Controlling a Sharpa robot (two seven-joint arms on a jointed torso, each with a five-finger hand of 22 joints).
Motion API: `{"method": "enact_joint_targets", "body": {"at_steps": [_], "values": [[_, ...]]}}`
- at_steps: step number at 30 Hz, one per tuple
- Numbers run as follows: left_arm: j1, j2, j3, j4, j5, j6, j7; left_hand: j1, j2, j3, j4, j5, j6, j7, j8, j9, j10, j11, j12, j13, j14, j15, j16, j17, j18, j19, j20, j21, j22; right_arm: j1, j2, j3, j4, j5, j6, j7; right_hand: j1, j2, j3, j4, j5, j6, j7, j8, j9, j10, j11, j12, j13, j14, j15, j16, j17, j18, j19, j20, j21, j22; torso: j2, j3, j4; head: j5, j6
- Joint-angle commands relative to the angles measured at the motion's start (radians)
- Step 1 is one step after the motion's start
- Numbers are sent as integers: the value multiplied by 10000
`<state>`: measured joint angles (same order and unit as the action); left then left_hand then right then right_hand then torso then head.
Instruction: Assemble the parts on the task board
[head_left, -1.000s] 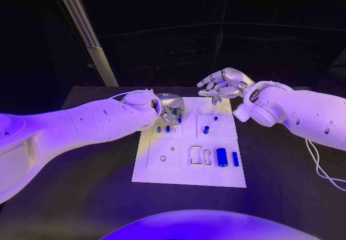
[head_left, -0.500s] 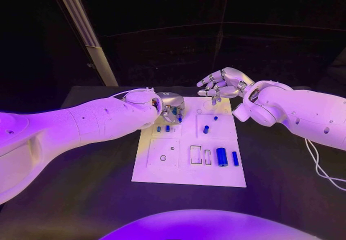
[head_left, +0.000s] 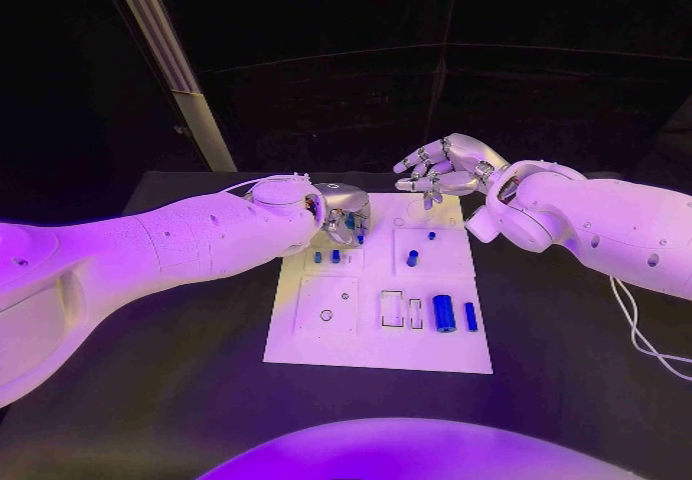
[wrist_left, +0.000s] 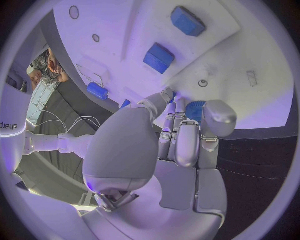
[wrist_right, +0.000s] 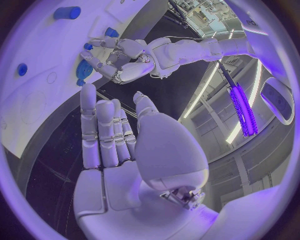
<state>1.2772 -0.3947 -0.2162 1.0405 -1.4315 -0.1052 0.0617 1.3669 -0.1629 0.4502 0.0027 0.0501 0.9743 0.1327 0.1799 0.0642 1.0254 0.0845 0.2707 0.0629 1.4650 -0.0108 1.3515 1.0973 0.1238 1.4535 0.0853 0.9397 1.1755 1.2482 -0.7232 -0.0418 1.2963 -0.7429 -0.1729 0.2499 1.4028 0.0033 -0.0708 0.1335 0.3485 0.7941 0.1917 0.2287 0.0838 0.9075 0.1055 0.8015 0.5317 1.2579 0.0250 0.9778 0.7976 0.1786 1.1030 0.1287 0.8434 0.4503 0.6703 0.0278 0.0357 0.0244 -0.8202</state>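
While the left hand (head_left: 340, 214) is hovering over the far-left corner of the task board (head_left: 339, 340) in the head view, its fingers are pinching a blue part (head_left: 355, 224). The right hand (head_left: 447, 167) is hanging above the board's far edge, fingers loosely curled and holding nothing. Two blue cylinders (head_left: 444, 314) are lying near the board's near-right area.

At the left wrist view, the left hand (wrist_left: 181, 150) is pressing its fingertips (wrist_left: 176, 97) together around the blue part (wrist_left: 195, 110) against the board (wrist_left: 212, 60).

At the right wrist view, the right hand (wrist_right: 125, 145) is keeping its fingers straight, side by side and empty beside the board (wrist_right: 37, 60).
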Motion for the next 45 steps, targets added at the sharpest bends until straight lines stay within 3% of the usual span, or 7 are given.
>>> {"method": "enact_joint_targets", "body": {"at_steps": [1, 15, 23, 29, 41, 45], "values": [[-88, 16, -62, 0, -98, 451, -12, 0, -126, -7, -36, 10, -79, -11, -90, -4, -87, 26, -80, 6, 215, 68, 27, -22, -86, 23, 28, 33, 11, 19, 6, 6, 11, -1, -24, 100, 82, 30, 76, -16, 68, -93, -13, 83, 15, -96, -9, 67, -38, -57, 15, 74, 3, 51, -58, -3, -46, 16, 1, 1, -5, -13, 1], [-98, 68, -62, -16, -98, 607, -113, -4, 55, 80, -47, 12, 325, 53, -93, 65, 146, 0, -173, 46, 211, 58, 52, -50, -72, 19, 44, 26, 31, 20, -4, 6, 23, -1, -28, 94, 82, 30, 76, -16, 68, -93, -13, 83, 15, -96, -9, 67, -38, -57, 15, 74, 3, 51, -58, -3, -46, 16, 0, 4, -9, -22, -12], [-105, 85, -61, -52, -99, 772, -300, 133, 349, 374, -143, 14, 840, -26, -36, 121, 785, -140, -138, 102, 215, -50, 94, -43, -83, 46, -19, 179, 156, 20, -11, 6, 26, -1, -29, 92, 82, 30, 76, -16, 68, -93, -13, 83, 15, -96, -9, 67, -38, -57, 15, 74, 3, 51, -58, -3, -46, 16, -2, -2, -7, -29, -20], [-111, 81, -61, -56, -101, 688, -344, 525, 591, 800, -489, 4, 1019, -51, -105, 124, 1087, -206, -227, 116, 215, -111, 135, -6, -148, 79, -96, 509, 400, 20, -15, 6, 28, -1, -34, 91, 86, 29, 83, -15, 74, -95, -13, 93, 17, -95, -9, 73, -48, -54, 14, 84, 8, 51, -58, -3, -44, 18, 1, -5, 1, -37, -21], [-111, -139, -39, 161, -100, 40, -25, 446, 602, 890, -530, 5, 1087, -24, -161, 122, 1158, -185, -343, 103, 214, -95, 144, -23, -164, 80, -98, 578, 466, 20, -33, 6, 33, -1, -42, 101, 86, 29, 83, -15, 74, -95, -13, 93, 17, -95, -9, 73, -48, -54, 14, 84, 8, 51, -58, -3, -44, 18, -11, -4, 2, -53, -12], [-85, -306, 91, 391, -97, -117, 53, 416, 583, 900, -539, 6, 1084, -17, -186, 117, 1175, -181, -375, 98, 219, -90, 157, -4, -169, 84, -96, 603, 486, 20, -42, 6, 34, -1, -50, 105, 86, 29, 83, -15, 74, -95, -13, 93, 17, -95, -9, 73, -48, -54, 14, 84, 8, 51, -58, -3, -44, 18, -10, 3, 7, -50, 31]]}}
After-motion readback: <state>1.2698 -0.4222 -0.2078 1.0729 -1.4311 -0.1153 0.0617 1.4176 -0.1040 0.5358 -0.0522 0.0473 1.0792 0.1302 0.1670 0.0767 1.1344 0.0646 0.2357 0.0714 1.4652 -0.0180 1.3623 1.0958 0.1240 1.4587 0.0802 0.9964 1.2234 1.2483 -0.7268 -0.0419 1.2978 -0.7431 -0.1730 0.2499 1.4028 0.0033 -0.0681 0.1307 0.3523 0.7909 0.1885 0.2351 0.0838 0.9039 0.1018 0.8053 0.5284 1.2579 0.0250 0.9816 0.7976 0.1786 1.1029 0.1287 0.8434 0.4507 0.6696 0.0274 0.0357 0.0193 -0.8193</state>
